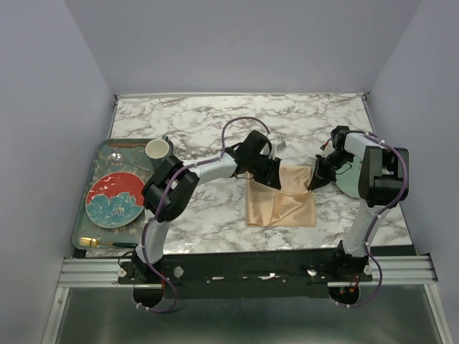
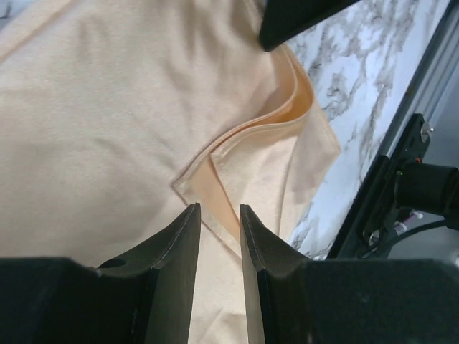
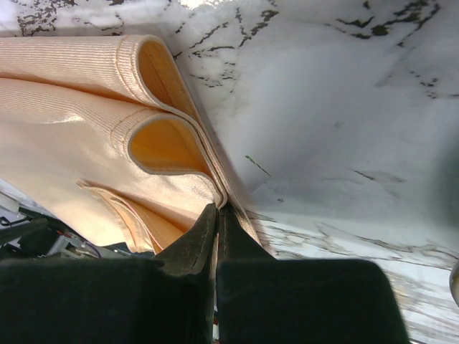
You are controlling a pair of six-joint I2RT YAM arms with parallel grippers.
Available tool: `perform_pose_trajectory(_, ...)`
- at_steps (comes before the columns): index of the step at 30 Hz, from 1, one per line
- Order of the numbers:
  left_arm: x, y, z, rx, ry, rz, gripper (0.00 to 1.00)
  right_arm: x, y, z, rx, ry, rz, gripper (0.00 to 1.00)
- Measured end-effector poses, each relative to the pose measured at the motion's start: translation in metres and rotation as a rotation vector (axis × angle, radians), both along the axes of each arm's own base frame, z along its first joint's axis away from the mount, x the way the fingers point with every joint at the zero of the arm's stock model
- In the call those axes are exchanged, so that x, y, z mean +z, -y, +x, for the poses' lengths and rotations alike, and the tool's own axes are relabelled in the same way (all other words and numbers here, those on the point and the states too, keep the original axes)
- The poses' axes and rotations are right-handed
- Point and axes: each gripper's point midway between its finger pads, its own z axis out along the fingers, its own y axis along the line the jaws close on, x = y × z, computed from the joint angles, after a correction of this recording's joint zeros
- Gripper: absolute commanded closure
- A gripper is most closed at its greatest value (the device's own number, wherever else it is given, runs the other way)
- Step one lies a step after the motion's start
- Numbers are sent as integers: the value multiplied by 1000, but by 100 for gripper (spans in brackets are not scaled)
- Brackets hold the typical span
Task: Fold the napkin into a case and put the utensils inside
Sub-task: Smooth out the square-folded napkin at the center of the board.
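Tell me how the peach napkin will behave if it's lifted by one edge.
Likely floppy: the napkin bulges in soft loops beside the right gripper, so it would probably drape rather than hold shape. Probably light, since its thin layers lie flat on the table. Its sheen suggests it may be slippery, so folded layers could slide apart.

top external: looked down from high behind both arm bases, whole table (image 1: 215, 118) in frame, far off | left wrist: looked close past left gripper (image 2: 219, 211) at bottom centre onto napkin (image 2: 107, 122) | right wrist: nearer, low along table past right gripper (image 3: 217, 215) | shared: napkin in all three
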Motion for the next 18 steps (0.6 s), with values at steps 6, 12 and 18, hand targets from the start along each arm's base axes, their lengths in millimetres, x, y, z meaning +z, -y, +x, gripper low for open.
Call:
perform_pose_trajectory(6, -9, -9, 8, 43, 2, 51, 61, 0, 0, 0, 0, 0, 0, 91)
perform_pose_trajectory(12, -29, -8, 7, 45, -20, 98, 61, 0, 0, 0, 0, -1, 0, 91)
perform_pose_trajectory(18, -41, -5, 12, 51, -34, 119, 61, 0, 0, 0, -1, -1, 0, 91)
